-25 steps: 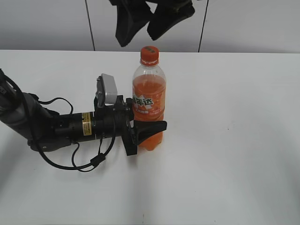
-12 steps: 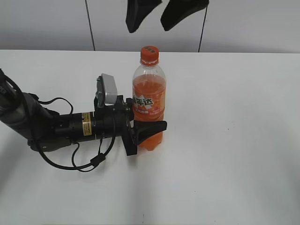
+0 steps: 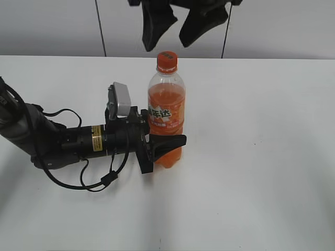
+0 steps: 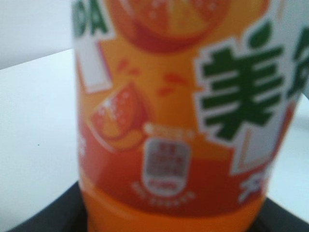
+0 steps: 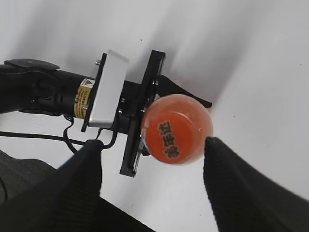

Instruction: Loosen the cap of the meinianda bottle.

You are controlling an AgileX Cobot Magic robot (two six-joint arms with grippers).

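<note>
The meinianda bottle (image 3: 166, 115) stands upright on the white table, full of orange soda, with its orange cap (image 3: 167, 61) on top. My left gripper (image 3: 162, 149) lies low along the table and is shut on the bottle's lower body; the left wrist view is filled by the bottle's label (image 4: 178, 111). My right gripper (image 3: 177, 31) hangs open just above the cap, one finger on each side. In the right wrist view the cap (image 5: 170, 136) shows from above between the two open fingers (image 5: 152, 159).
The left arm (image 3: 57, 141) with its cables lies across the table's left half. A grey panelled wall (image 3: 272, 26) runs behind the table's far edge. White table surface (image 3: 261, 157) stretches to the right of the bottle.
My right gripper rose and shifted slightly right, then came back down toward the cap. The left gripper and the bottle have not moved.
</note>
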